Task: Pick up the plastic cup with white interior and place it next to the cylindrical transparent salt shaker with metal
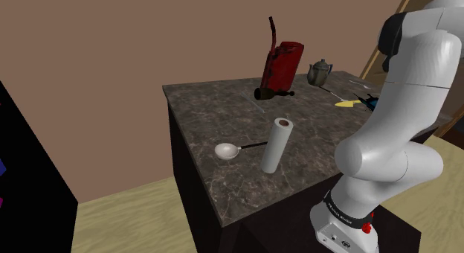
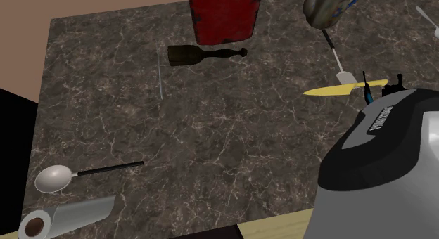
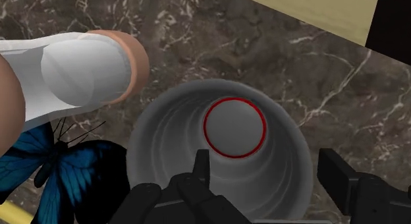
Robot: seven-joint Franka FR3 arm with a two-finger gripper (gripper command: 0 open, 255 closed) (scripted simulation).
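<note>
A close approach over the dark marble countertop [image 3: 217, 38]: your black gripper [image 3: 267, 167] stands open astride the wall of the cup [image 3: 230, 127], one finger [image 3: 201, 173] inside the pale, ribbed interior and the other outside it, neither yet touching. The cup sits upright directly below the hand, a red ring showing around its floor.

Before you close, settle a little lower so the pads take the wall beneath the lip, and squeeze gently, since a thin plastic wall is likely to flex or swing once it carries its own weight. Lift straight up. A blue butterfly [image 3: 66, 167] lies just beside the cup, and a white cylinder [image 3: 79, 71] with a tan collar lies close beyond it. That cylinder is probably the shaker, though it is drawn opaque and you cannot tell whether it stands or lies. Set the cup down near it without touching.

Farther along the counter, well apart from the arm [image 1: 401, 132], a paper towel roll [image 1: 277, 143] stands upright.
</note>
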